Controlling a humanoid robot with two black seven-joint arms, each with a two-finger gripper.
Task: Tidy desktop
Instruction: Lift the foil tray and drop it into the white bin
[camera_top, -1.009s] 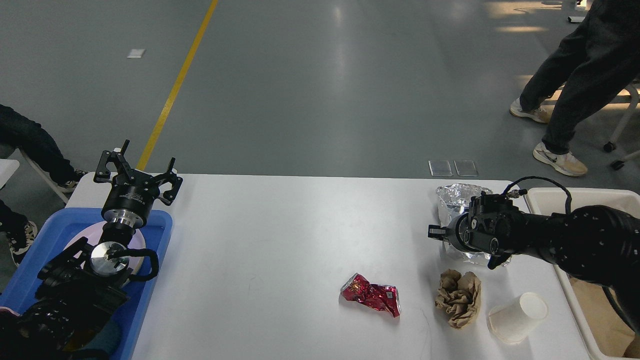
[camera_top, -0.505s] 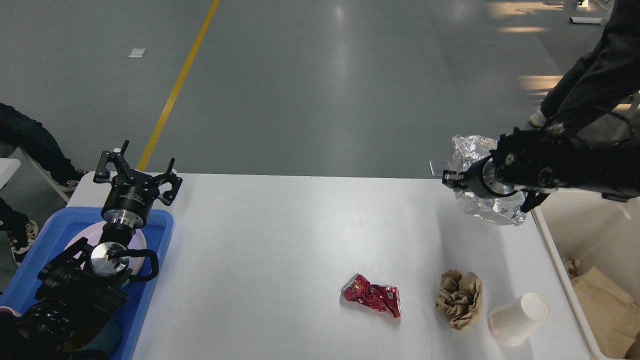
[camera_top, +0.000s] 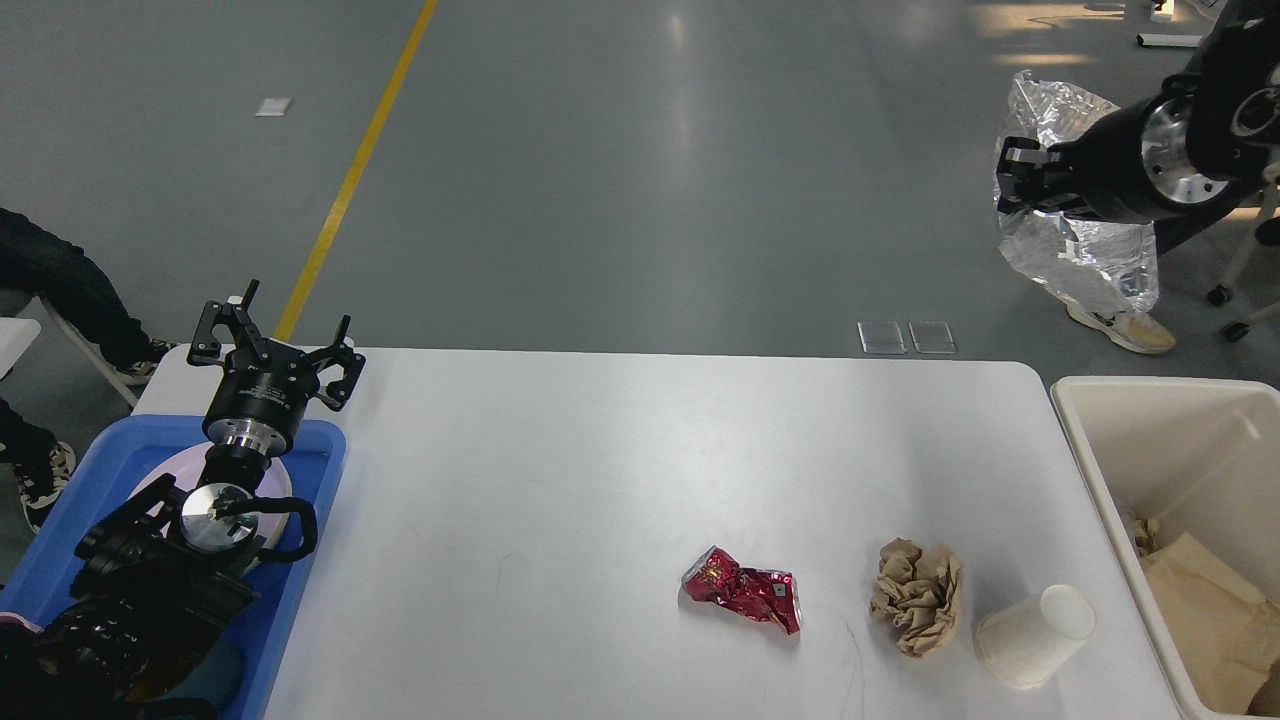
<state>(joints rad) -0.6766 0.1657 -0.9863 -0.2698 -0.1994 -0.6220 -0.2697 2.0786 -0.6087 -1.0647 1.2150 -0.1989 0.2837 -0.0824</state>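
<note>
Right end effector (camera_top: 1012, 175) clamps foil bag (camera_top: 1085, 260) high, far right; left end effector (camera_top: 275, 345) spread open. Red wrapper (camera_top: 743, 590), paper wad (camera_top: 918, 596), cup (camera_top: 1035, 635) near worktop (camera_top: 600, 450) front; bin (camera_top: 1160, 440) cut off right.

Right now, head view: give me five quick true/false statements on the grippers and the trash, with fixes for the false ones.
1. The right gripper holds a crumpled silver foil bag in the air. True.
2. The paper cup stands upright. False: it stands upside down on the desktop.
3. The left gripper is open. True.
4. The red wrapper is in the cream bin. False: it lies on the desktop.
5. The brown paper ball lies between wrapper and cup. True.
</note>
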